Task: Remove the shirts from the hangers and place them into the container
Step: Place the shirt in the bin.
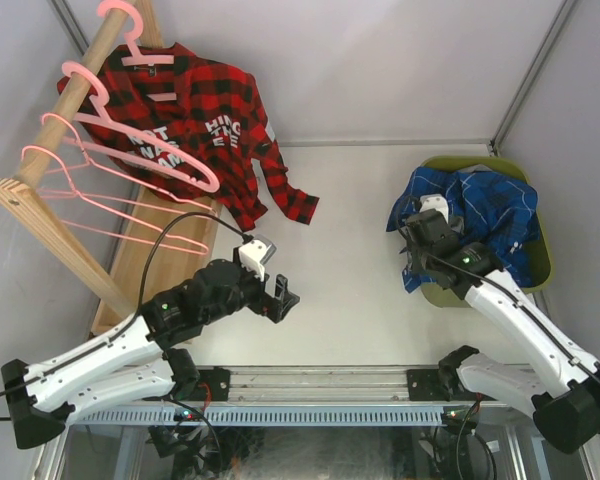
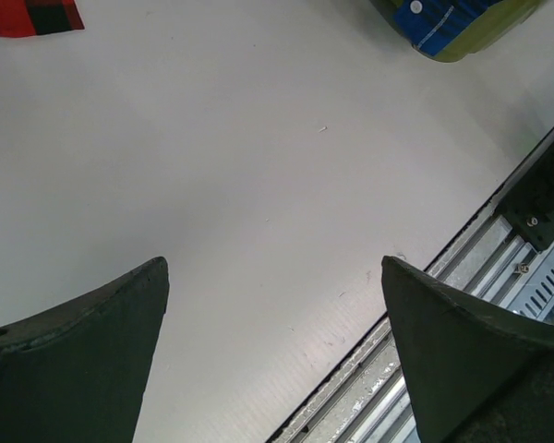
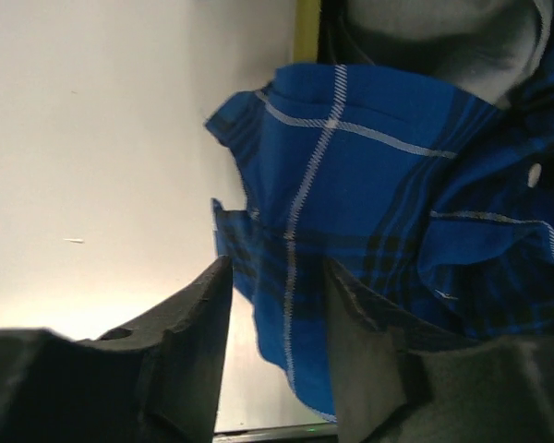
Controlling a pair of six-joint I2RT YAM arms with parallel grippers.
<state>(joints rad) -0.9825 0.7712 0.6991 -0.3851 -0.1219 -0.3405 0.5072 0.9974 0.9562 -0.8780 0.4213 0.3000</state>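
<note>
**Two arms reach out well apart**

Top view: the left arm lies low and stretched across the near left of the desk. Its elbow is bent and the left gripper points toward the middle, over bare surface. The right arm rises from its base and leans forward and inward, so the right gripper is at the near left edge of the container. The olive-green container stands at the far right. A blue plaid shirt is heaped in it, crumpled, and spills over the left rim. A red-black plaid shirt with white lettering hangs spread from the slanted wooden rail at far left, with one sleeve trailing onto the desk. Several pink hangers are hooked on the rail. The topmost seems to sit in that shirt's collar, and the lower ones are bare.

Left wrist view: the jaws of the left gripper stand spread wide, with white desk and part of its metal edge between them. A red-black corner shows at the top left, and the container with blue cloth at the top right.

Right wrist view: the jaws of the right gripper stand partly apart with a narrow gap. The hem of the blue shirt, with its thin white lines, shows in that gap and hangs over the desk. Whether the jaws pinch it I cannot tell. Grey cloth lies beyond, beside the container's rim.
</note>
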